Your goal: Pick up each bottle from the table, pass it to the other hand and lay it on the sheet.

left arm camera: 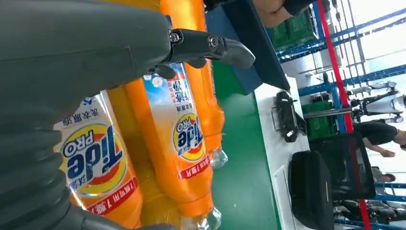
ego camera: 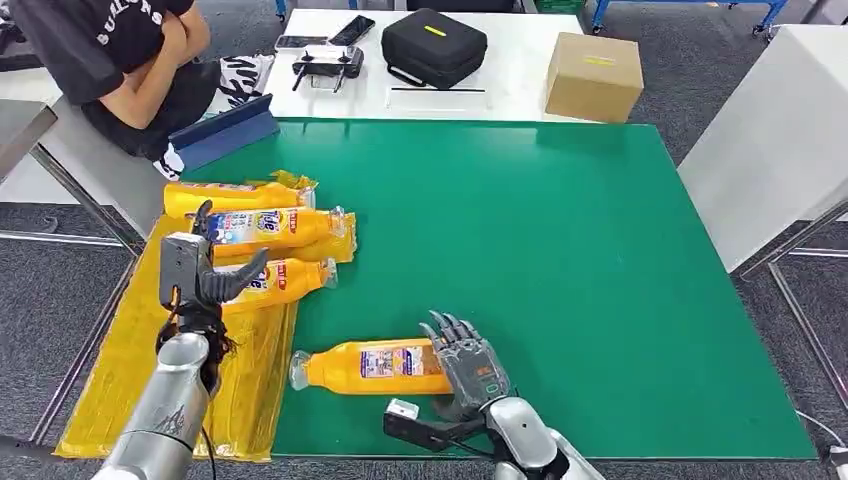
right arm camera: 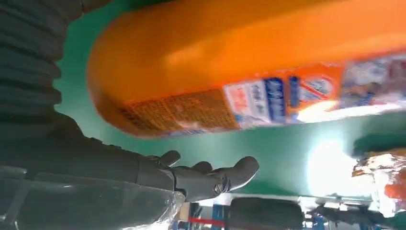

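The one orange bottle [ego camera: 368,367] not yet on the sheet lies on its side near the front edge of the green mat [ego camera: 560,260], cap end toward the yellow sheet [ego camera: 130,370] and base under the right hand [ego camera: 468,368]. That hand sits at the base end with its fingers spread over the bottle's far side; in the right wrist view the thumb [right arm camera: 210,177] is parted from the bottle with green mat between them, so I judge it is reaching and has no grip yet. To do this well it should close around the body just short of the base, where the bottle is widest and stiffest, and lift level so the cap end does not drag. The left hand [ego camera: 205,270] hovers above the three bottles [ego camera: 270,228] already lying on the sheet, fingers loosely apart and holding nothing; it will want to come toward the middle to take the pass. Room is generous: the mat to the right and beyond the bottle is bare green. The tight sides are the front edge, just beside the right wrist, and the row of laid bottles, which leaves open sheet mainly toward the front for the next one. A person [ego camera: 120,60] sits at the far left corner, well apart from both hands.
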`<state>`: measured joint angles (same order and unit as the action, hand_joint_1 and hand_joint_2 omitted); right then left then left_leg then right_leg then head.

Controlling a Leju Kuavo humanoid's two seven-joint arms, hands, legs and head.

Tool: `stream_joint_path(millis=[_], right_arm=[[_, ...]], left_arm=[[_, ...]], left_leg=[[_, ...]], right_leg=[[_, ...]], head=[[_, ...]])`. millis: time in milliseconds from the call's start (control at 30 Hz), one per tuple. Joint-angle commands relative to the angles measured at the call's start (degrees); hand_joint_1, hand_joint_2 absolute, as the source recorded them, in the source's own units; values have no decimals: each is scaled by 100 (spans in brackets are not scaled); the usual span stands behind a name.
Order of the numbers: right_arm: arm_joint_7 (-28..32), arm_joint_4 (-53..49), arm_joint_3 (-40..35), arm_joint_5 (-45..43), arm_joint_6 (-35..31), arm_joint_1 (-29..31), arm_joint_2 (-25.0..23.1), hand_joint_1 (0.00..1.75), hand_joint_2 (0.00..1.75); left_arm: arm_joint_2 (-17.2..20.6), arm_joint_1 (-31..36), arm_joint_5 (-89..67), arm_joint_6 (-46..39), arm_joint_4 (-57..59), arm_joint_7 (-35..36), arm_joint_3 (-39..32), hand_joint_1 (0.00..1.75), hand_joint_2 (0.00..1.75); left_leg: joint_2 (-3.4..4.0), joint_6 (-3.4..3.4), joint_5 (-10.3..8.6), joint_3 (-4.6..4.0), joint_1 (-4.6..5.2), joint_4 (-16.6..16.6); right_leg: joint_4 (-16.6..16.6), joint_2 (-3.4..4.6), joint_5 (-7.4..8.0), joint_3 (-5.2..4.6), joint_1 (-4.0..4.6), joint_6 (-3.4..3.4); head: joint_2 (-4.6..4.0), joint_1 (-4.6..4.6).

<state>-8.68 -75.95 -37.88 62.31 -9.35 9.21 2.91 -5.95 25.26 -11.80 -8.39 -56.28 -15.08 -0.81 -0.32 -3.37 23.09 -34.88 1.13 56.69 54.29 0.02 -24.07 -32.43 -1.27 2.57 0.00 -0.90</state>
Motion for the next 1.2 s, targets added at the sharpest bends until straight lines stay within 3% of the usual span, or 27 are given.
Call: stream_joint_path(millis=[33, 567, 600, 633, 667, 700, 767, 1200], right_arm=[[-70, 462, -109, -139, 317, 472, -127, 0, 175], [-179, 1014, 31, -383, 799, 811, -286, 0, 175], [-179, 1113, 13, -386, 818, 855, -300, 5, 175], [-175, 1141, 10, -392, 824, 870, -306, 30, 175], [-175, 1141, 10, -392, 824, 870, -306, 138, 175], [-160, 1181, 20, -410, 832, 874, -313, 164, 175], [-133, 1175, 29, -429, 829, 837, -309, 175, 175], [-56, 1176, 84, -389, 848, 750, -316, 175, 175]], left_arm=[[-28, 240, 30, 64, 379, 26, 12, 0, 175], [13, 244, 48, 83, 435, -19, -71, 0, 175], [16, 254, 61, 88, 450, -21, -80, 0, 175], [18, 260, 64, 91, 458, -22, -86, 0, 175], [18, 260, 64, 91, 458, -22, -86, 0, 175], [18, 265, 70, 99, 477, -28, -93, 0, 175], [17, 245, 78, 95, 477, -43, -98, 0, 175], [36, 259, 114, 130, 503, -93, -142, 0, 175]], left_leg=[[-1, 24, 7, 19, -7, 0], [5, 25, 7, 21, -7, -1], [2, 18, 3, 14, -5, -2], [6, 29, 10, 27, -8, -1], [6, 23, 7, 19, -6, -1], [4, 17, 4, 14, -5, -2], [5, 21, 6, 19, -6, -3], [0, 26, 9, 28, -8, -3]], right_leg=[[-3, -2, -6, 21, 6, -15], [-2, 4, -5, 22, 6, -16], [-3, 2, -2, 15, 4, -11], [-3, 4, -7, 28, 7, -19], [-2, 5, -5, 20, 5, -15], [-3, 4, -2, 15, 4, -11], [-4, 4, -4, 21, 5, -13], [-6, 0, -7, 33, 7, -17]], head=[[0, 0], [0, 0], [0, -2], [0, 0], [0, 0], [0, 0], [0, 0], [0, 0]])
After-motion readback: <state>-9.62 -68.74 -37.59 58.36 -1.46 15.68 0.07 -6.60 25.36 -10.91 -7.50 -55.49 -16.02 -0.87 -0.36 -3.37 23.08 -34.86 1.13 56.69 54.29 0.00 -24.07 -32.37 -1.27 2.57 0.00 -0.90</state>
